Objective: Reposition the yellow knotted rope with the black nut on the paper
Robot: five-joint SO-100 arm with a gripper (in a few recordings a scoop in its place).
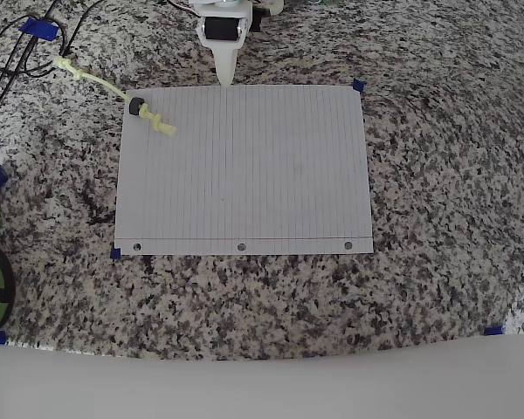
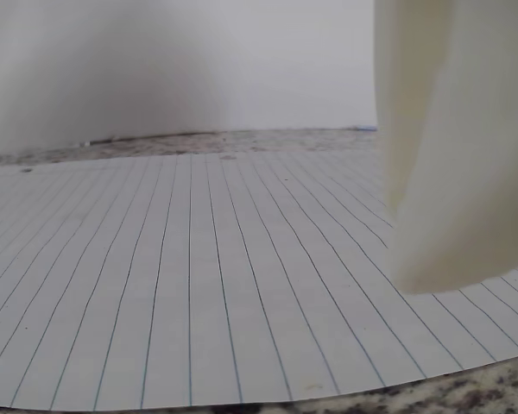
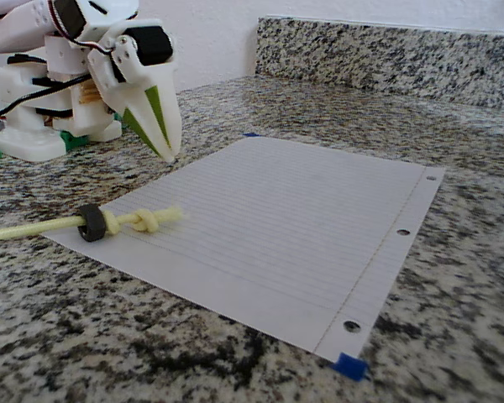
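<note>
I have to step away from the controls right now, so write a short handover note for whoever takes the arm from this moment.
Hand: shut, holding nothing, tip hanging just over the paper's top edge in the overhead view.
Paper: flat on the granite counter, punched holes along the edge away from the arm.
Yellow knotted rope: only one knotted end, with the black nut beside that knot, lies on the paper's top-left corner in the overhead view; the rest trails off onto the counter towards the black cables.
Done: nothing grasped yet.
Left: open the hand, take the rope near the nut, and bring it fully onto the paper.
</note>
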